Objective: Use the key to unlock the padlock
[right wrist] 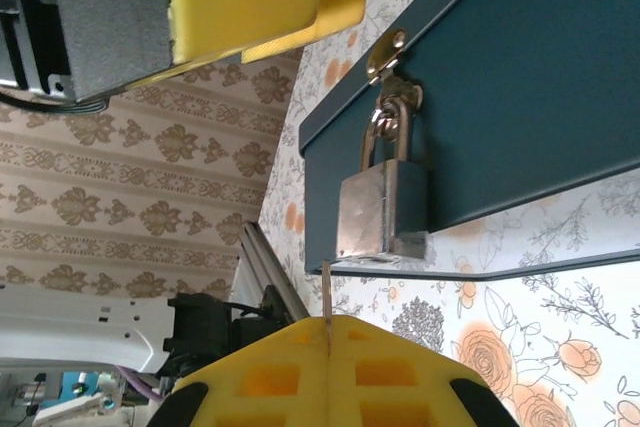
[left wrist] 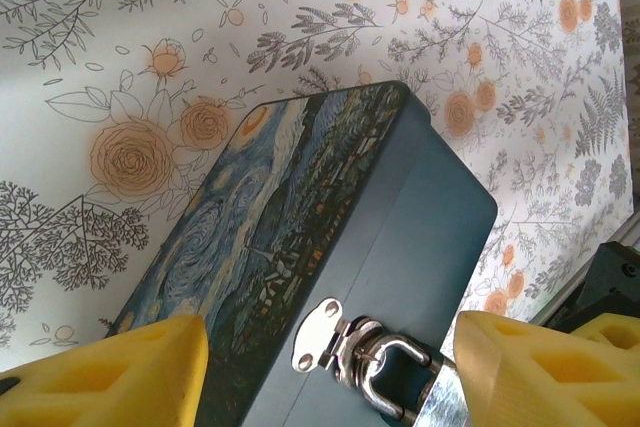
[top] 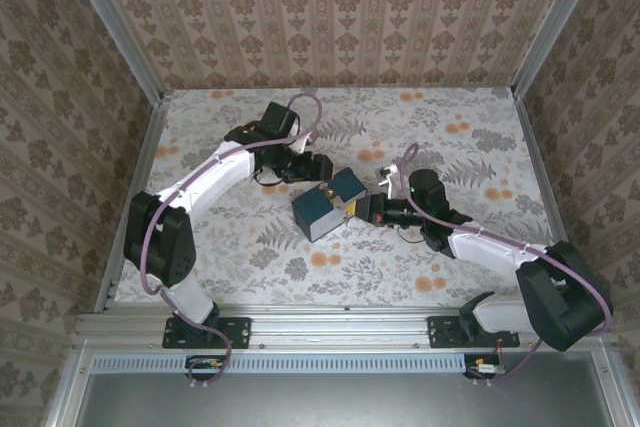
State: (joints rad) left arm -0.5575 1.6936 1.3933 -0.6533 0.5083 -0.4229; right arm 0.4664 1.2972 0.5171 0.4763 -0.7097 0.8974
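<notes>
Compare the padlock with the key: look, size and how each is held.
The padlock is a thick silvery block with a shackle; the key is a thin blade. The padlock is far bulkier than the key. The padlock hangs from the hasp of the box; the key is pinched in the right gripper. Both are metal.

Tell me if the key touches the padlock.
Cannot tell. Right wrist view: the key, pinched in the right claw, ends by the padlock, at its corner; neither gap nor contact is plain.

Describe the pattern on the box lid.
The box lid carries a swirling blue-and-yellow night-sky painting, clearest in the left wrist view.
</notes>
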